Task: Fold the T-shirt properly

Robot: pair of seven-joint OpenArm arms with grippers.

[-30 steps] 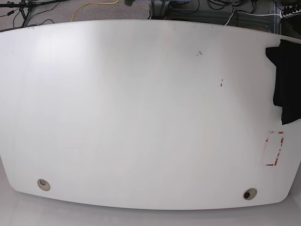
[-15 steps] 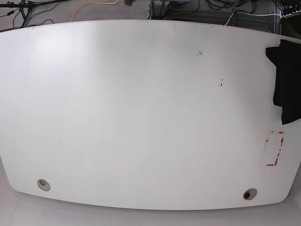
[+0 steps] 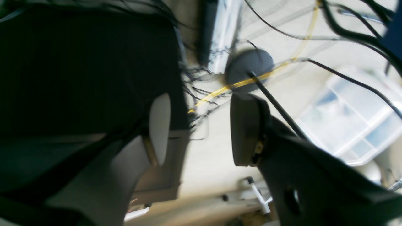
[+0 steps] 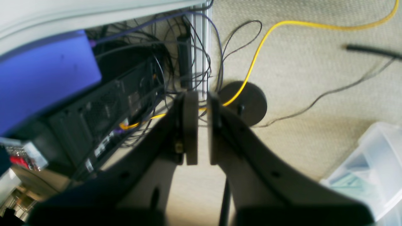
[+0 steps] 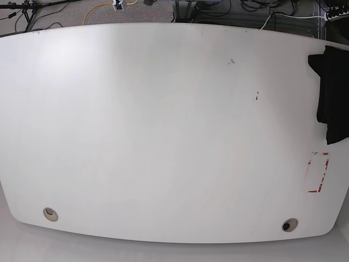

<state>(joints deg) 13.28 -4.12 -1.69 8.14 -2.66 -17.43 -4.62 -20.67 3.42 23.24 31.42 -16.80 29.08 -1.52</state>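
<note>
The black T-shirt [image 5: 331,98] lies bunched at the right edge of the white table [image 5: 163,136] and runs out of the base view; no print shows. Only a small part of one arm appears in the base view. My left gripper [image 3: 204,131] is open over the floor with nothing between its fingers. A dark mass [image 3: 84,69] fills the left of that blurred view beside one finger; I cannot tell whether it is the T-shirt. My right gripper [image 4: 202,131] is shut, with only a thin slit between its pads, and it holds nothing above the carpet.
A red tape mark [image 5: 318,172] sits near the table's right front. Two cable holes [image 5: 50,214] [image 5: 289,225] lie along the front edge. Below the right gripper are a yellow cable [image 4: 267,37], a black disc base [image 4: 248,100], a computer tower [image 4: 103,119] and a clear plastic box [image 4: 370,169].
The T-shirt and the table look the same. A small white part of an arm has appeared at the top edge of the base view, near the yellow cable.
</note>
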